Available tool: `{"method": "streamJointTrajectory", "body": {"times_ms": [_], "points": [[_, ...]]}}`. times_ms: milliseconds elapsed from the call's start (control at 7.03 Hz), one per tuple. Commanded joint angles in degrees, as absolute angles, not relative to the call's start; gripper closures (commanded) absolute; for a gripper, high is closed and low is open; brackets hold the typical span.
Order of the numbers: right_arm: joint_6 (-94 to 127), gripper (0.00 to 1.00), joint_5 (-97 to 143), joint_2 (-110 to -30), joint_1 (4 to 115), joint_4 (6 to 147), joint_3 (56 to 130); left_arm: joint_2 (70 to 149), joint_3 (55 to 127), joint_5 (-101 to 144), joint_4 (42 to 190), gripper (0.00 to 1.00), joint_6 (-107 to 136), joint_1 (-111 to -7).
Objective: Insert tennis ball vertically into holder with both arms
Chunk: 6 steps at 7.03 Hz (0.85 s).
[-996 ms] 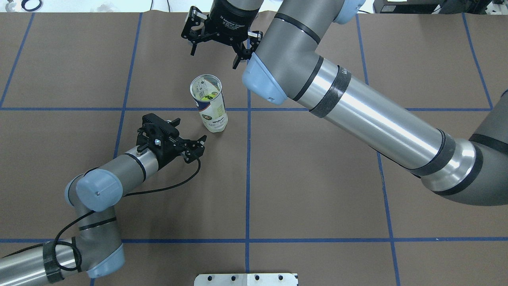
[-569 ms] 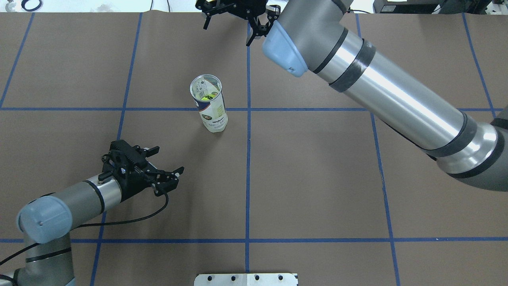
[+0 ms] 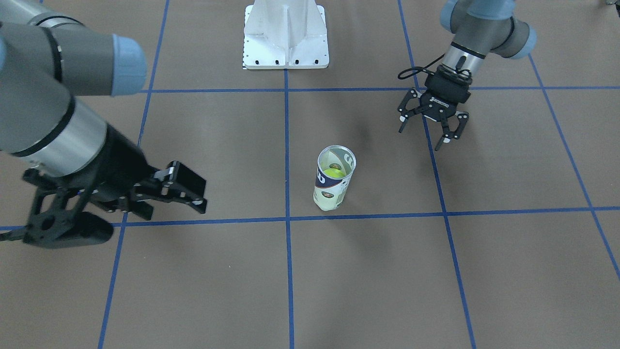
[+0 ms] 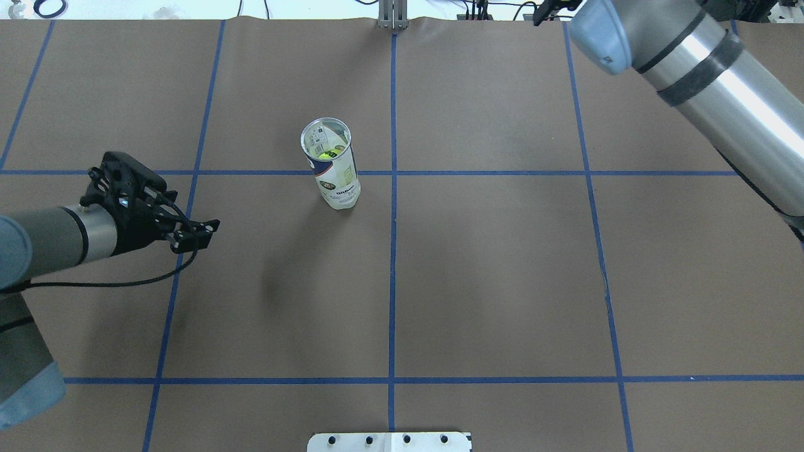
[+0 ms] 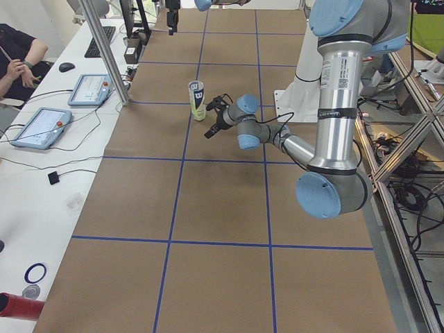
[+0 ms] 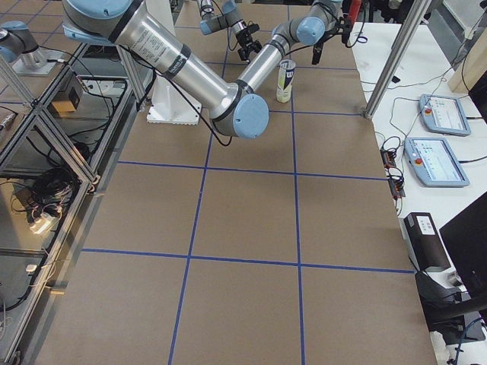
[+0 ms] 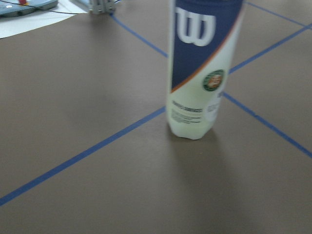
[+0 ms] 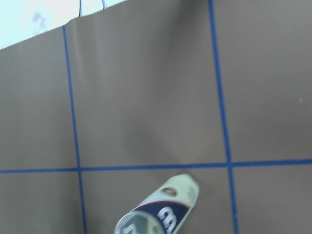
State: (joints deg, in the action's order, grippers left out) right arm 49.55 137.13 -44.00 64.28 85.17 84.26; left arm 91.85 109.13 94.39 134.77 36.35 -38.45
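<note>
Near the middle of the bench [image 4: 502, 282], the holder [image 4: 336, 176] stands upright on its closed end, right beside a crossing of the blue tape lines [image 4: 392, 276] and touching nothing but the brown surface. Down through its open mouth a yellow-green tennis ball [image 4: 326, 152] shows inside the clear tube; the front-facing view gives the same patch of colour well below the rim. How deep the ball sits cannot be told exactly, but it lies wholly within the tube, so I judge the insertion itself to be done.

Neither arm has hold of anything. The left pincer [image 3: 426, 133] hangs above the bench well apart from the holder, on the robot's left of it, with its fingers spread wide and nothing between them. Its wrist camera looks across at the lower part of the tube, whose navy label and white "W" stand straight, which agrees with a steady, vertical holder. The right pincer [image 3: 121, 215] is off on the other side, raised and close to the front-facing camera, likewise splayed apart and empty; its wrist camera catches most of the holder, base included, at the lower edge of its view.

As for what is left, very little by my reading: the ball is in, the tube stands unaided, and no lid or second ball is to be seen. At most the arms need to clear off to a resting pose without brushing the tube.
</note>
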Motion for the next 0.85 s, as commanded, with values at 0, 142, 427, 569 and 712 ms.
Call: {"method": "streamJointTrajectory", "body": {"times_ms": [0,142,427,569,712], "points": [[35.39,0.00,137.02,-52.78,68.45,85.08,84.55,94.21,107.50,101.86,126.66,0.00,34.37,-51.98],[28.98,0.00,136.76,-56.30,70.38,85.08,83.77,95.44,104.71,110.48,120.30,0.00,30.71,-57.86],[17.55,0.00,136.23,-62.11,74.42,85.08,81.75,101.07,101.44,121.79,107.26,0.00,19.41,-69.21],[16.97,0.00,136.84,-64.75,75.57,84.82,81.74,101.51,97.42,124.69,106.18,0.00,15.33,-73.00],[16.79,0.00,137.63,-68.17,76.63,84.47,82.09,101.77,93.64,125.93,106.17,0.00,14.42,-76.17]]}}
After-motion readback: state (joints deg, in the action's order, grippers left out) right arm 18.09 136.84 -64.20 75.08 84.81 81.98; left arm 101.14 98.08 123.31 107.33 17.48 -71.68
